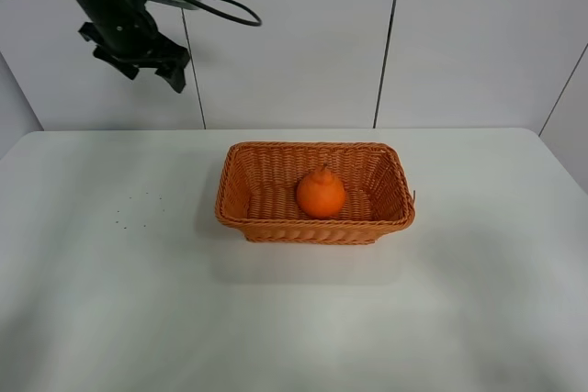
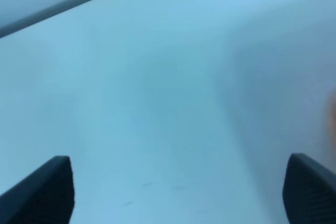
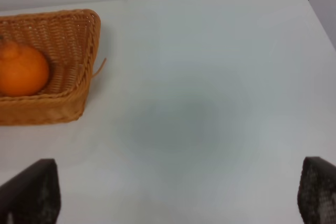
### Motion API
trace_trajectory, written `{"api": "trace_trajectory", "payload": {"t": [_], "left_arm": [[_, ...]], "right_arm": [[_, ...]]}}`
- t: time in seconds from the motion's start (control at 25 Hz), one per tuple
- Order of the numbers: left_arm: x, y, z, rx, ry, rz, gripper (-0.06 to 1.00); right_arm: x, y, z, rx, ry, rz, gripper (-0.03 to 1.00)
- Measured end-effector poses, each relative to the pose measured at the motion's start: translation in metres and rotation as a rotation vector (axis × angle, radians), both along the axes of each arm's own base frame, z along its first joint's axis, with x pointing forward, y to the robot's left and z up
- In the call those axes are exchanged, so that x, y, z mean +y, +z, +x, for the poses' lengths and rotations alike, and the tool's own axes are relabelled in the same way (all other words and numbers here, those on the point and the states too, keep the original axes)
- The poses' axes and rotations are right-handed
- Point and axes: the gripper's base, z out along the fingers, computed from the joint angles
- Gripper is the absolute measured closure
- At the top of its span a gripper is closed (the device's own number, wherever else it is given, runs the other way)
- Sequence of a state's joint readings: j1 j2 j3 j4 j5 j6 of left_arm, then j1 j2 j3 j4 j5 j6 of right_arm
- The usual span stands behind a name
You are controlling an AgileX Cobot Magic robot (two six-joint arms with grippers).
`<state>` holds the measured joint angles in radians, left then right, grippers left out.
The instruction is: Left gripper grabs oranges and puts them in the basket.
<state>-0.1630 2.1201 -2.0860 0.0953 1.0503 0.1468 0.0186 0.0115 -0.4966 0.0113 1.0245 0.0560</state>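
The orange (image 1: 321, 194) lies inside the wicker basket (image 1: 241, 213) at the middle of the white table. It also shows in the right wrist view (image 3: 22, 70), inside the basket (image 3: 84, 51). My left gripper (image 1: 147, 65) is raised high at the back left, far from the basket, open and empty. In the left wrist view its two dark fingertips (image 2: 44, 192) stand wide apart over bare blurred table. My right gripper (image 3: 178, 195) is open and empty, its fingertips (image 3: 31, 192) wide apart over the table to the right of the basket; it is out of the exterior view.
A stray wicker strand (image 3: 100, 67) sticks out of the basket's right end. A few small dark specks (image 1: 138, 210) lie on the table left of the basket. The white wall panels (image 1: 386, 34) stand behind the table.
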Motion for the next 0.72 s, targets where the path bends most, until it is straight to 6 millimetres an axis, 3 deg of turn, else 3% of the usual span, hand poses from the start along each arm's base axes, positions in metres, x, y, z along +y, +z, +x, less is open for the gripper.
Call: {"api": "trace_trajectory", "payload": {"t": [0.16, 0.32, 0.56, 0.72], "left_arm": [[0.055, 0.0, 0.005, 0.002, 0.116, 0.003, 0.05], [0.085, 0.0, 0.004, 0.009, 0.182, 0.001, 0.05], [0.087, -0.003, 0.0, 0.066, 0.192, -0.057, 0.05], [0.085, 0.01, -0.009, 0.055, 0.191, -0.075, 0.05]], "right_arm": [[0.0, 0.0, 0.0, 0.0, 0.0, 0.0, 0.27], [0.0, 0.0, 0.0, 0.0, 0.0, 0.0, 0.27], [0.0, 0.0, 0.0, 0.0, 0.0, 0.0, 0.27], [0.0, 0.0, 0.0, 0.0, 0.0, 0.0, 0.27]]}}
